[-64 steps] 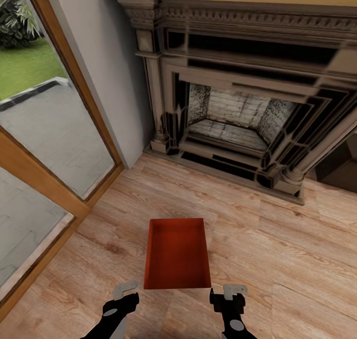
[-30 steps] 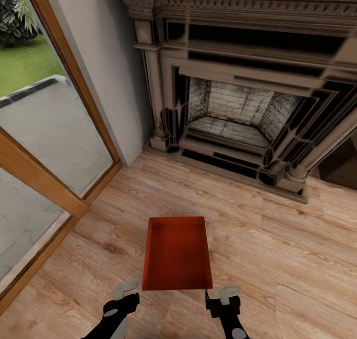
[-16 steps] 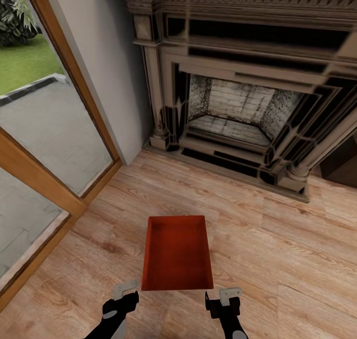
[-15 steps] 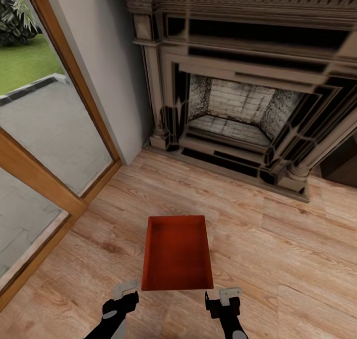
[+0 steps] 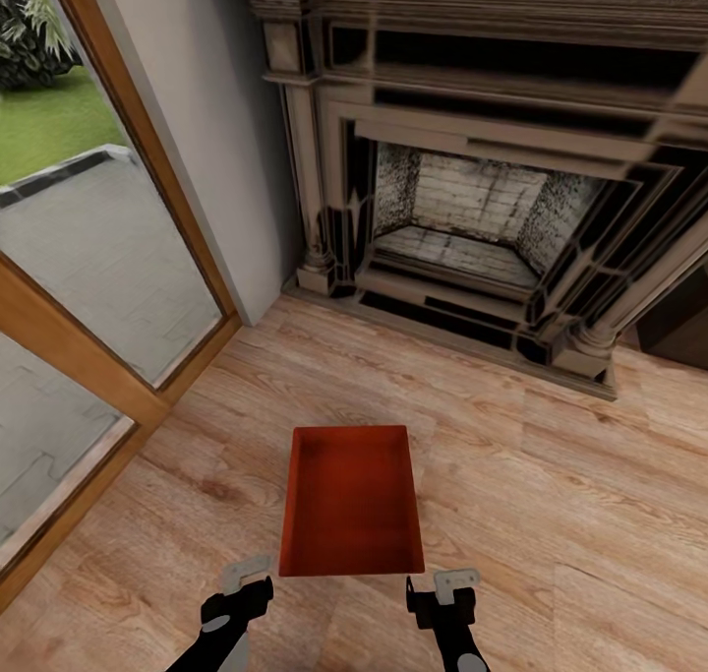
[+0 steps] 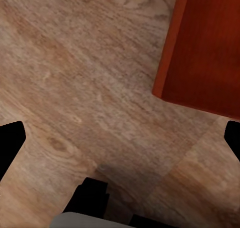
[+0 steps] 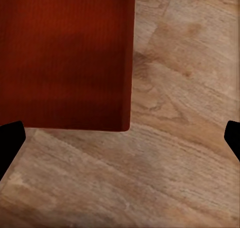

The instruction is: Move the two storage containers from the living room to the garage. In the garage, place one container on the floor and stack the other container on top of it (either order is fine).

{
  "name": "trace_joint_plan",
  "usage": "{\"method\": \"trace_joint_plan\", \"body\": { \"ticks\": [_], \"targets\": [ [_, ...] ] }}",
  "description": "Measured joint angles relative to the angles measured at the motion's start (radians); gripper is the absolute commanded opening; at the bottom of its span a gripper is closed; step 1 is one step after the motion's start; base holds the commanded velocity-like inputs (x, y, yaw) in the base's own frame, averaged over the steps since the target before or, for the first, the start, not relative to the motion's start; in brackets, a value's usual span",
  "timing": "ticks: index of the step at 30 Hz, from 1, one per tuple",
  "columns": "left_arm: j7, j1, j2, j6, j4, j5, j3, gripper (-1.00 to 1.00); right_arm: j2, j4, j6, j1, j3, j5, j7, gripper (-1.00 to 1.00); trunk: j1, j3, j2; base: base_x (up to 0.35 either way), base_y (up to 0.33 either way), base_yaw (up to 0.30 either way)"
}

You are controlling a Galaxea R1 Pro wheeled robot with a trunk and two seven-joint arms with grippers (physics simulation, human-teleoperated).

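Both grippers, left (image 5: 246, 576) and right (image 5: 444, 585), hang spread open, empty. The red-orange open-topped bin (image 5: 351, 500) sits at twelve o'clock; I'd close in evenly on both long walls.

You are in a home's living room: a dark, ornately carved fireplace (image 5: 492, 190) with a pale brick firebox stands straight ahead of you, set against the wall. Light wood plank flooring (image 5: 551, 485) runs up to its base. On your left, wood-framed glass doors (image 5: 88, 259) look out on grey paving (image 5: 93, 249), a lawn (image 5: 49, 131) and greenery.
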Motion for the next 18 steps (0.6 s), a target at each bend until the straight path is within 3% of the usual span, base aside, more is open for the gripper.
{"method": "trace_joint_plan", "body": {
  "ticks": [18],
  "targets": [
    [0.007,0.0,-0.001,0.0,0.001,0.003,0.005,1.0,0.0,-0.001,-0.002,0.0,-0.001,0.0,-0.001,1.0,0.004,-0.003,-0.007,0.0,0.0,0.0]
  ]
}}
